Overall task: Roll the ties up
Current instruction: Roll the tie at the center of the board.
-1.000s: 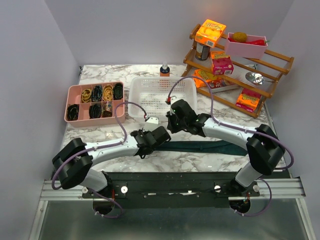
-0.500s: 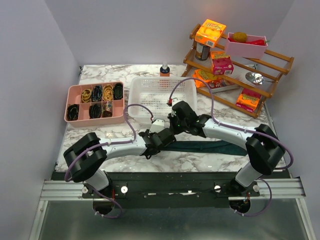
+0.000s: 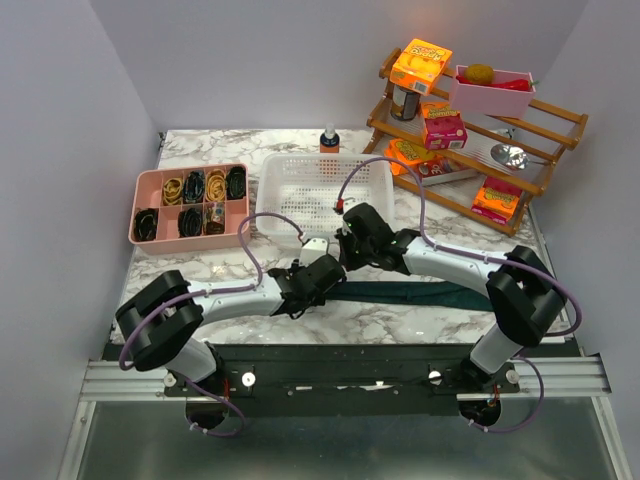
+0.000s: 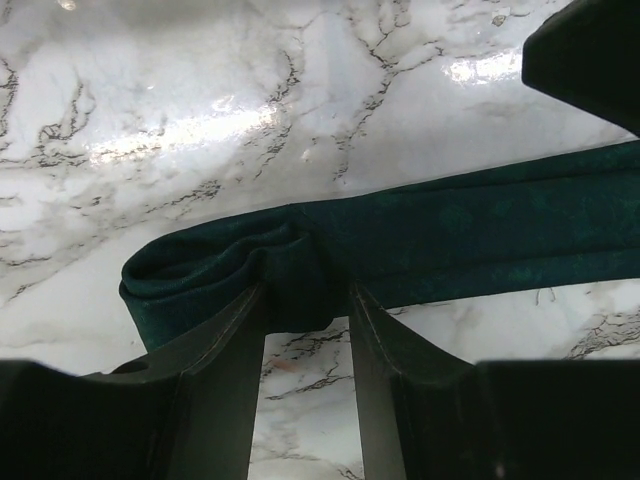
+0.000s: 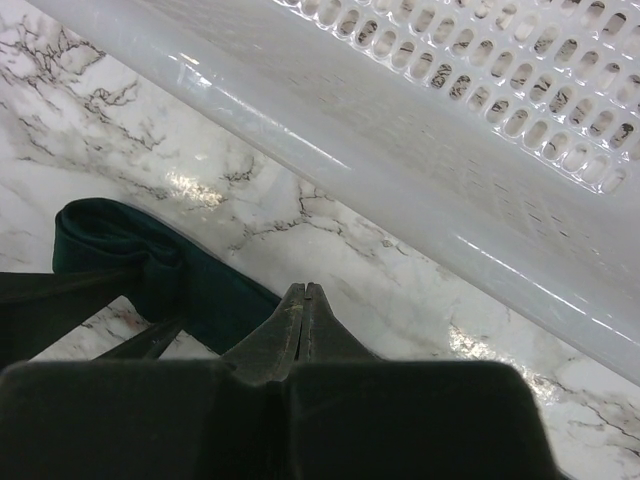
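Observation:
The dark teal tie [image 3: 420,293] lies flat along the near part of the marble table, running right from the grippers. Its left end is folded over into a loose roll [image 4: 200,270]. My left gripper [image 4: 305,300] is opening at that folded end, one finger on each side of the fabric; in the top view it [image 3: 330,275] sits at the tie's left end. My right gripper [image 5: 303,290] is shut and empty, just above the marble beside the tie's fold [image 5: 120,250]. In the top view it [image 3: 347,255] is right behind the left gripper.
A white perforated basket [image 3: 320,185] stands just behind the grippers, its near wall close to the right fingers [image 5: 400,150]. A pink divided tray [image 3: 190,205] with rolled items is at the left. A wooden rack [image 3: 470,130] with boxes is at the back right.
My left arm has swung right to the tie's left end and the gripper is now opening at the folded fabric. My right gripper has stayed nearly where it was.

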### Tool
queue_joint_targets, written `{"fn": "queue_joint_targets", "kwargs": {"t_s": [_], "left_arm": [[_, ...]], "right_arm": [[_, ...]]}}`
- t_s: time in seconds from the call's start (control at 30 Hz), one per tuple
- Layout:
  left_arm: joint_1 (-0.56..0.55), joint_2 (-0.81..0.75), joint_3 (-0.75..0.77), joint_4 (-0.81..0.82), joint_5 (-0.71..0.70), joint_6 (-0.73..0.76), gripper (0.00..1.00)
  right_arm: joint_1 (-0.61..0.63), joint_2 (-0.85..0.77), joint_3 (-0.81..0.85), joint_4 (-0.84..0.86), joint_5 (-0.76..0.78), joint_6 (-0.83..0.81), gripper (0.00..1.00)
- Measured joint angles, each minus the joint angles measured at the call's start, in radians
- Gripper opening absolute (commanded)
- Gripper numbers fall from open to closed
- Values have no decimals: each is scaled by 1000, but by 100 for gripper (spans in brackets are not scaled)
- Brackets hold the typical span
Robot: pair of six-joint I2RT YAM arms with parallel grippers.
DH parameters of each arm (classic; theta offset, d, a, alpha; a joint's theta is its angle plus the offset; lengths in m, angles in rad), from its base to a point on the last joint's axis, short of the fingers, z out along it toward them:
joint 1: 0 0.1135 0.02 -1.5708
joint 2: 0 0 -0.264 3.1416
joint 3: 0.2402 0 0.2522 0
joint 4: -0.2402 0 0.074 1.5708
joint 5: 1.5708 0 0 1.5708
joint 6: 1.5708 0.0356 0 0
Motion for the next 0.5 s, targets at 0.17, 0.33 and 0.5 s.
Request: {"fn": "queue_joint_targets", "kwargs": {"t_s": [0.17, 0.33, 0.5], "left_arm": [[18, -29, -24, 47, 41, -2, 57], [56, -120, -77, 84, 93, -6, 62], [145, -269, -152, 134, 161, -9, 63]], "right_arm": [[0, 2, 0, 0, -14, -1, 1], [-1, 2, 0, 5, -71, -8, 1], [6, 2, 0, 21, -119, -15, 1]]}}
